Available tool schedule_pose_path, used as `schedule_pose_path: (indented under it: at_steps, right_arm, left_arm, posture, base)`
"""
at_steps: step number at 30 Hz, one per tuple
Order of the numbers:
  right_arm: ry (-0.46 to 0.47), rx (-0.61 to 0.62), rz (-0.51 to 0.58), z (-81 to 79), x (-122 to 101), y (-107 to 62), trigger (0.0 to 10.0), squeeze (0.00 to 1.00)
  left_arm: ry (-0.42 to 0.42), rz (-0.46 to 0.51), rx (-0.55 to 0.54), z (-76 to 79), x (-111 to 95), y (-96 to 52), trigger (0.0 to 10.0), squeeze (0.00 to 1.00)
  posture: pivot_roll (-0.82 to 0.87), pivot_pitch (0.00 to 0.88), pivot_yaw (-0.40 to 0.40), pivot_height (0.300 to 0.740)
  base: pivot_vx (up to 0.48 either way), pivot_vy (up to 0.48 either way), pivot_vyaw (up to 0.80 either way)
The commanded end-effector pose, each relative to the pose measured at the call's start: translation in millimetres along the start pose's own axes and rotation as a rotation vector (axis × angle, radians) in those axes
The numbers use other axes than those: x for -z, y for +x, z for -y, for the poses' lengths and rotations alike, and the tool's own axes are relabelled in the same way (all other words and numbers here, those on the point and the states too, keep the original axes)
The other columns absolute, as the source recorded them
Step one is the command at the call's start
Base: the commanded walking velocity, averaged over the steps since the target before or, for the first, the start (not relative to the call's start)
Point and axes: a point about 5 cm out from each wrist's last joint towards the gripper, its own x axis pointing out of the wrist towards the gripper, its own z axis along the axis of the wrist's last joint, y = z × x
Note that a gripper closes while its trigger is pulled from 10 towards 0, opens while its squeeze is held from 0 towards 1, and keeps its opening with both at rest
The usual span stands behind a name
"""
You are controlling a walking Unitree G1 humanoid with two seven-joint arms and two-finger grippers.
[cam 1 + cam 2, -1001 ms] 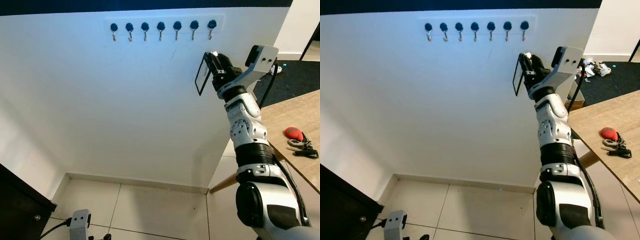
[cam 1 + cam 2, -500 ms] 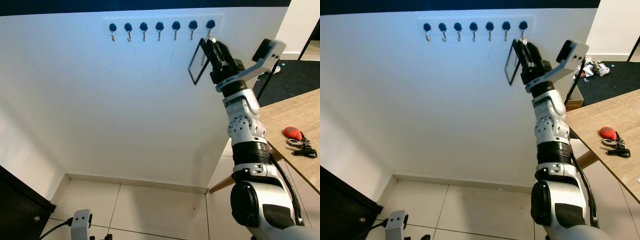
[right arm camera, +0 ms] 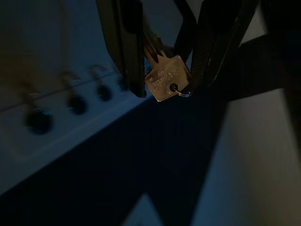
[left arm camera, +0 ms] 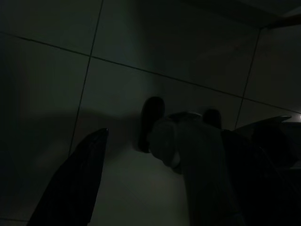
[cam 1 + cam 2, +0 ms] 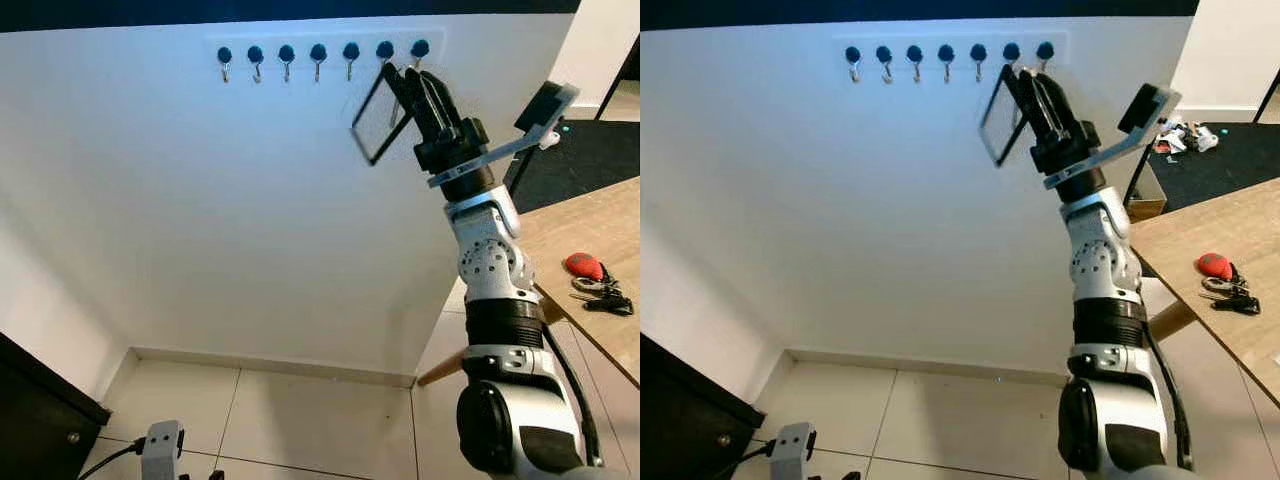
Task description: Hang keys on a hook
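A row of several dark-knobbed metal hooks (image 5: pixel 318 56) runs along a white strip high on the white wall. My right gripper (image 5: pixel 408 80) is raised to them, with its fingertips just under the two rightmost hooks. It is shut on a brass key (image 3: pixel 164 77) that carries a small ring. From the gripper a black rectangular loop (image 5: pixel 368 100) sticks out to the left, tilted, below the hooks. In the right wrist view the hooks (image 3: pixel 75 104) are blurred and lie off to one side of the key. My left gripper (image 4: pixel 164 134) hangs idle over dark floor tiles, its fingers apart.
A wooden table (image 5: pixel 560 235) stands at the right with a red fob and a bunch of keys (image 5: pixel 592 272) on it. At lower left is a dark cabinet corner (image 5: pixel 40 410), and the grey camera mount of my left arm, with a cable (image 5: pixel 160 440), is above the tiled floor.
My right gripper has risen and tilted up and to the left, from below the rightmost hook to hook level. The black loop swung left with it.
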Motion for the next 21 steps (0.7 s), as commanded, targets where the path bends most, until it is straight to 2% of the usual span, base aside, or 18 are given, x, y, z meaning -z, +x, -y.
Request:
schedule_pose_path:
  at_steps: [1, 9, 14, 17, 19, 20, 21]
  right_arm:
    - [0.036, -0.058, 0.004, -8.5, 0.4, 1.6, 10.0, 0.0]
    - [0.093, -0.117, -0.001, -12.5, -4.0, -8.2, 10.0, 0.0]
    - [0.071, -0.135, -0.041, -13.0, -4.1, -13.2, 10.0, 0.0]
    - [0.027, -0.13, -0.079, -11.6, -3.7, -14.9, 10.0, 0.0]
    - [-0.081, -0.094, -0.144, -5.8, -2.1, -15.7, 10.0, 0.0]
    - [-0.081, -0.094, -0.144, -5.8, -2.1, -15.7, 10.0, 0.0]
    - [-0.192, -0.076, -0.209, -0.6, -2.7, -15.8, 10.0, 0.0]
  left_arm:
    - [0.002, -0.008, 0.002, 1.2, 3.7, -0.2, 10.0, 0.0]
    - [0.004, -0.006, 0.006, 2.0, 2.9, 0.2, 10.0, 0.0]
    - [0.005, -0.007, 0.006, 2.1, 3.1, 0.3, 10.0, 0.0]
    - [0.004, -0.006, 0.004, 1.6, 2.8, 0.1, 10.0, 0.0]
    - [0.003, -0.005, 0.002, 1.0, 2.4, -0.1, 10.0, 0.0]
    - [0.003, -0.005, 0.002, 1.0, 2.4, -0.1, 10.0, 0.0]
    - [0.003, -0.004, 0.0, 0.5, 2.2, -0.3, 10.0, 0.0]
  posture:
    - [-0.09, 0.062, 0.043, 0.74]
    - [-0.09, 0.063, 0.04, 0.74]
    - [-0.09, 0.057, 0.039, 0.74]
    - [-0.09, 0.057, 0.039, 0.74]
    - [-0.09, 0.054, 0.035, 0.74]
    - [-0.09, 0.054, 0.035, 0.74]
    - [-0.09, 0.054, 0.035, 0.74]
  base:
    - [0.0, 0.0, 0.0]
    - [0.0, 0.0, 0.0]
    - [0.0, 0.0, 0.0]
    - [0.0, 0.0, 0.0]
    - [0.0, 0.0, 0.0]
    - [0.0, 0.0, 0.0]
    - [0.0, 0.0, 0.0]
